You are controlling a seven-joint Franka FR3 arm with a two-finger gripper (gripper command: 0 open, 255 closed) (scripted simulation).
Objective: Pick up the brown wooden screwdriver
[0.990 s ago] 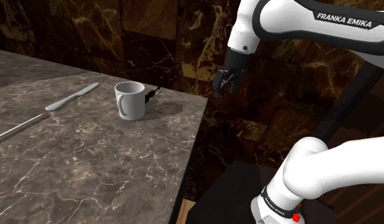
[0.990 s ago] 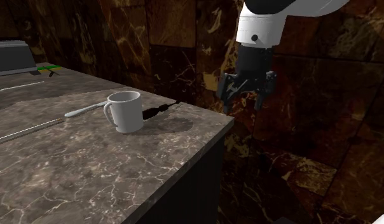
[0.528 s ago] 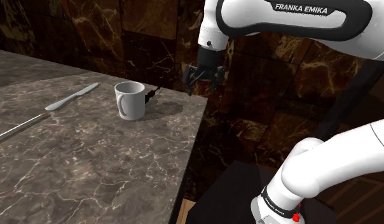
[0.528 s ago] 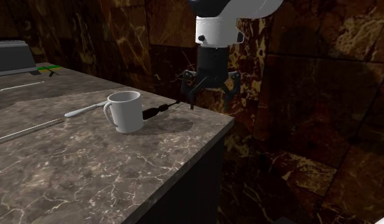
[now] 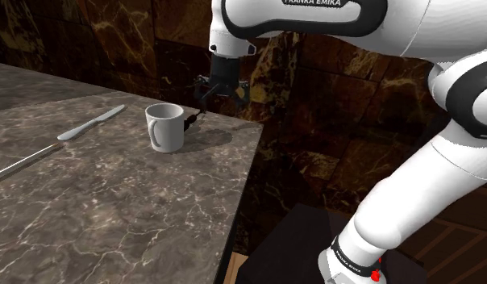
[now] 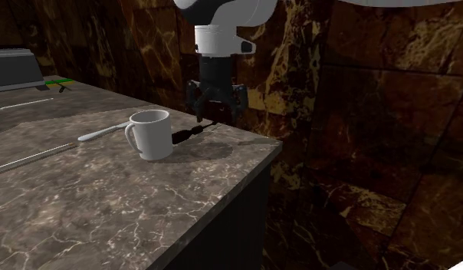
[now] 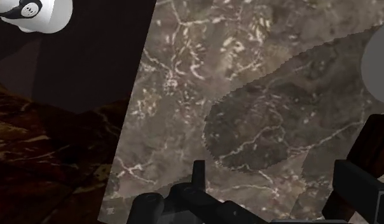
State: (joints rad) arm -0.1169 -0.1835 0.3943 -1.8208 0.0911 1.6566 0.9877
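The screwdriver (image 5: 191,121) lies on the dark marble table (image 5: 137,202), right behind a white mug (image 5: 164,127). It looks dark, and the mug hides part of it. It also runs out from behind the mug (image 6: 149,134) as the screwdriver (image 6: 190,133), shaft pointing toward the table's far corner. My black gripper (image 5: 220,97) hangs open just above that shaft end, pointing down, touching nothing. From the side, the gripper (image 6: 216,112) stands a little above the tabletop. In the wrist view a dark reddish-brown handle (image 7: 377,145) lies beside one finger (image 7: 357,189), with the mug's rim (image 7: 379,63) past it.
A table knife (image 5: 90,123) and a long thin rod (image 5: 24,161) lie on the table toward the shoulder view's left. The table's side edge (image 5: 248,169) drops off to the right of the gripper. A dark appliance (image 6: 11,69) stands at the far back. Dark marble walls surround the table.
The arm has swung from beyond the table's side edge toward the shoulder view's left. The gripper now hangs over the table's far corner above the screwdriver, fingers still apart.
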